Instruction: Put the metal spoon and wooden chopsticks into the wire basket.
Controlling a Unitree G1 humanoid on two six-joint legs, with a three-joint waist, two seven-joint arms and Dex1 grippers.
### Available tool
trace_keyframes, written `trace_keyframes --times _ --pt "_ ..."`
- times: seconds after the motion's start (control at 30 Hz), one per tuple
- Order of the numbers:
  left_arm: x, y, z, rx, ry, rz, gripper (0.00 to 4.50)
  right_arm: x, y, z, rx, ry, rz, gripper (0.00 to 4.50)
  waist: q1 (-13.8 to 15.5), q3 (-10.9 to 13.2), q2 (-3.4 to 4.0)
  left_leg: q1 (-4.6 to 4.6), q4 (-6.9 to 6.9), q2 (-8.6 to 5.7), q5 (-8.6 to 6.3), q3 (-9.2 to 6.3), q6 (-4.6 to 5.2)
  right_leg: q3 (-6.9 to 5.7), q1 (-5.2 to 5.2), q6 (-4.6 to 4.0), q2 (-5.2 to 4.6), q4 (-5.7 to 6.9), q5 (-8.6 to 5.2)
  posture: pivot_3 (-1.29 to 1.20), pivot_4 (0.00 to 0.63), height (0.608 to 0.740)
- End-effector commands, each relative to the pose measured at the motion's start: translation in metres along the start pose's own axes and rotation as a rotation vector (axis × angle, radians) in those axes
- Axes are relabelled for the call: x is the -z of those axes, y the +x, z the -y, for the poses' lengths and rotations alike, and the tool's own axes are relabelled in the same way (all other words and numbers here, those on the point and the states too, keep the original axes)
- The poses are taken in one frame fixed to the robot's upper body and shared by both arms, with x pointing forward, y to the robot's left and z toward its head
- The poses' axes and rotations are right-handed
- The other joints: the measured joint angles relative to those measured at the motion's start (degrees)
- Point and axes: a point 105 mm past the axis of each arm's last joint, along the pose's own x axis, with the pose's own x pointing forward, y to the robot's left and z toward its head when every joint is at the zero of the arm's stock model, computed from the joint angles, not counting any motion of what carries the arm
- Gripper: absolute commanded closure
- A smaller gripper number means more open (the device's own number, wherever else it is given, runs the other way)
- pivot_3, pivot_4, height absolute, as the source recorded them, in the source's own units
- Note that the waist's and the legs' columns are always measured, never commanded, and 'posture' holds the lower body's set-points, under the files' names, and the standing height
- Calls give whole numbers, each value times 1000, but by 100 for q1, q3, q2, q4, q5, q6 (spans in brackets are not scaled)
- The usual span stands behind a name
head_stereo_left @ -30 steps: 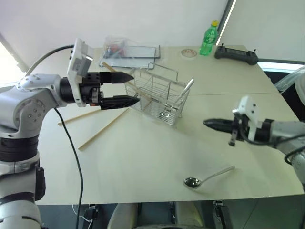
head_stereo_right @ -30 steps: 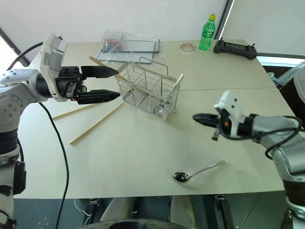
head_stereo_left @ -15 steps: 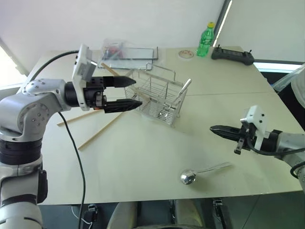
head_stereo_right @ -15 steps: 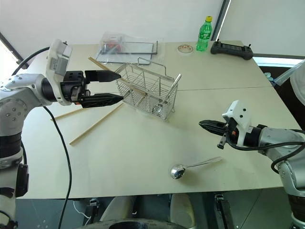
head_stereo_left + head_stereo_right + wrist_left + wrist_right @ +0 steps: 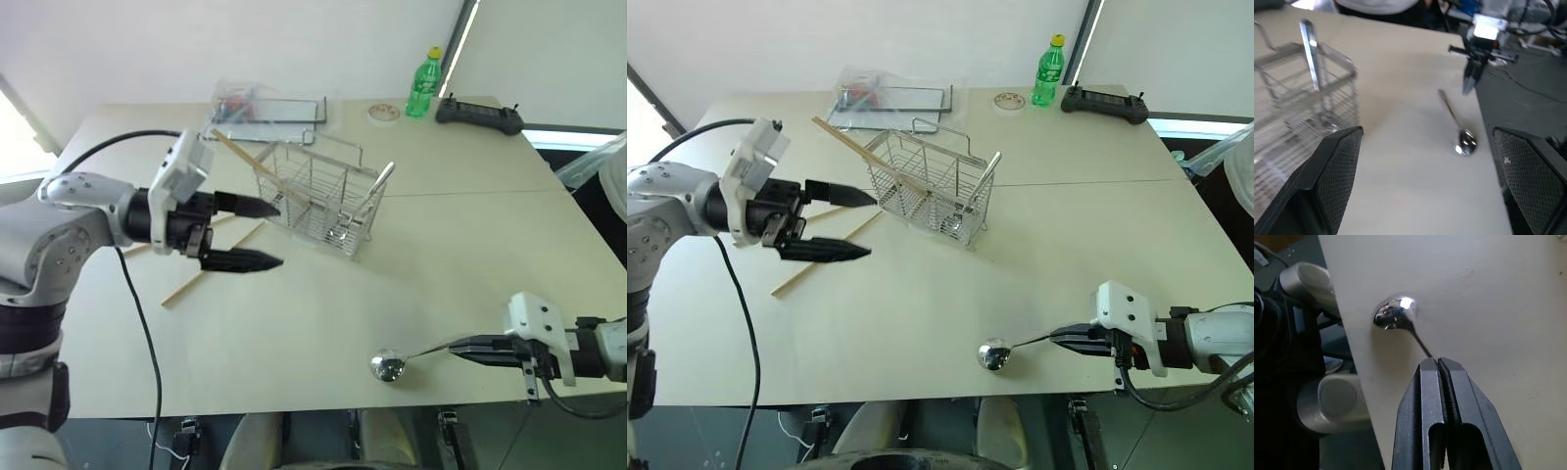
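- Two pincers are at work. The right gripper sits low at the near edge of the table with its fingers pressed fully together. In the right wrist view the thin handle of the metal spoon runs straight in under the closed tips.
- The handle is not pinched between those fingers but merely lies beneath them. The spoon's bowl lies on the table just ahead of the tips, close to the table edge.
- The low, slanting approach along the handle looks chosen so the tips can meet the slim stem where it lifts slightly off the surface.
- The left gripper hangs above the table with its fingers spread wide and nothing between them.
- Just beyond the left fingertips stands the wire basket. One of the wooden chopsticks leans across its rim with its far end sticking up and out; a metal utensil also leans at the basket's far corner.
- Under and just behind the left gripper, two more chopsticks lie flat on the table, not yet in the basket. The wide opening suits coming down around one of these thin sticks.
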Motion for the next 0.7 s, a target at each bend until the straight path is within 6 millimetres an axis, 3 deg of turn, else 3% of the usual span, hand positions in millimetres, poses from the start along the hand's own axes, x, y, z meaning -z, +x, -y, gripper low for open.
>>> trace_keyframes --times 0.03,0.07,0.27,0.7 --pt "8 5 26 119 46 -90 0 -11 6 2 -14 -63 17 3875 -2 0 2 2 0 4 0 6 0 0 -1 -2 0 0 1 0 150 725" --pt "14 6 30 141 58 -121 0 -12 8 2 -22 -67 19 3532 13 0 2 0 -1 8 0 10 0 1 -4 -5 0 0 1 0 150 725" --pt "30 11 35 175 107 -187 0 -11 26 8 -36 -155 18 518 74 1 -1 -11 -5 12 0 11 0 -5 -12 -29 0 -5 14 0 150 725" --pt "31 20 38 217 132 -180 0 -1 59 9 -135 -113 57 518 51 2 -2 -9 -6 12 -1 11 1 -4 -12 -29 3 -5 14 0 150 725"
